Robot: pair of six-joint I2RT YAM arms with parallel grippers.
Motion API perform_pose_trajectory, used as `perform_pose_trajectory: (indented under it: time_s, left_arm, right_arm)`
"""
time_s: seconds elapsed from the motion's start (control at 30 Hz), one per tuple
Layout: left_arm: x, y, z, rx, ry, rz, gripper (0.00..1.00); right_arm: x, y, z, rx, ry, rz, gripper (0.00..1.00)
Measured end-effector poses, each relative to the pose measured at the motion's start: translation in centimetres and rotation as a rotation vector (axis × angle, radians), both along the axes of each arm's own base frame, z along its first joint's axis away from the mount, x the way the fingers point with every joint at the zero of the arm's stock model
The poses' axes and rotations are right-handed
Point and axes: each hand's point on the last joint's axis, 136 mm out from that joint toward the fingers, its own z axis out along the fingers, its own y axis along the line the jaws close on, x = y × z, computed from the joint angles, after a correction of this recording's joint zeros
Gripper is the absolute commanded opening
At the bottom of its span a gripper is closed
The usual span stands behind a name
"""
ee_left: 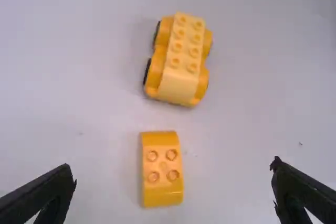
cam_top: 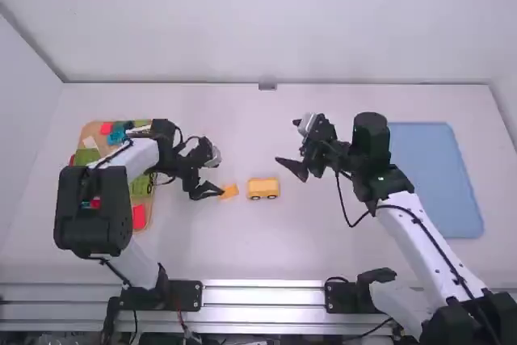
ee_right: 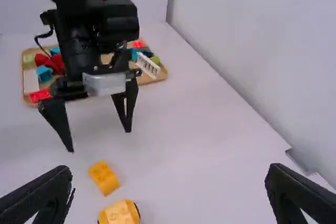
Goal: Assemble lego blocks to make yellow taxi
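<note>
Taking the yellow car as landmark, the blue mat (cam_top: 440, 183) lies well apart to its right, and the wooden tray (ee_right: 157, 77) well apart to its left; both run nearer than the car and past it. A red block (cam_top: 139, 216) sits toward the tray's near end.

Next comes the loose orange block (ee_left: 161, 169), studs up on the table, just beside the car on the tray side, not touching it. The yellow car (cam_top: 263, 188) itself stands on its wheels, a paler studded block (ee_left: 182, 51) seated along its top.

The left gripper (ee_left: 172, 164) is over by the loose block, left of the car, its fingers spread and empty. Farther out and right of the car, the right gripper (ee_right: 168, 170) is parted too, grasping nothing.

So the wheeled base and its upper block are together; the loose block is not yet on. I judge it to be the roof piece, with seating and pressing it left to do. Whether anything from the tray is also needed, I cannot tell. I can read no lettering on the blocks.
</note>
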Motion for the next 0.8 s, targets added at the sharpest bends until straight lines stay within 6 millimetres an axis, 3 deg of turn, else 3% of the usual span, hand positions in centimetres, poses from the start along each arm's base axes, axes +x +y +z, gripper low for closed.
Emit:
perform_pose_trajectory:
  time_s: [0.13, 0.23, 0.43, 0.67, 0.8]
  left_arm:
    - [-1.6, -0.6, -2.7, -0.016, -0.096, -0.065, 0.99]
    - [-1.6, -0.6, -3.8, -0.048, -0.165, -0.048, 0.99]
    - [0.1, 0.0, -4.0, -0.107, -0.276, 0.055, 0.99]
    - [-1.0, -0.3, -5.0, -0.146, -0.254, 0.109, 1.0]
    - [-1.4, -0.4, -5.8, -0.143, -0.245, 0.118, 0.83]
  right_arm:
    - [0.0, 0.0, 0.0, -0.022, -0.041, 0.012, 0.98]
    - [0.0, 0.0, -0.2, -0.033, -0.059, 0.018, 0.98]
    - [-0.2, -0.1, -1.0, -0.044, -0.057, 0.024, 0.98]
    - [-0.5, -0.2, -2.0, -0.053, -0.039, 0.026, 0.98]
    - [-0.5, -0.2, -2.0, -0.053, -0.042, 0.027, 0.98]
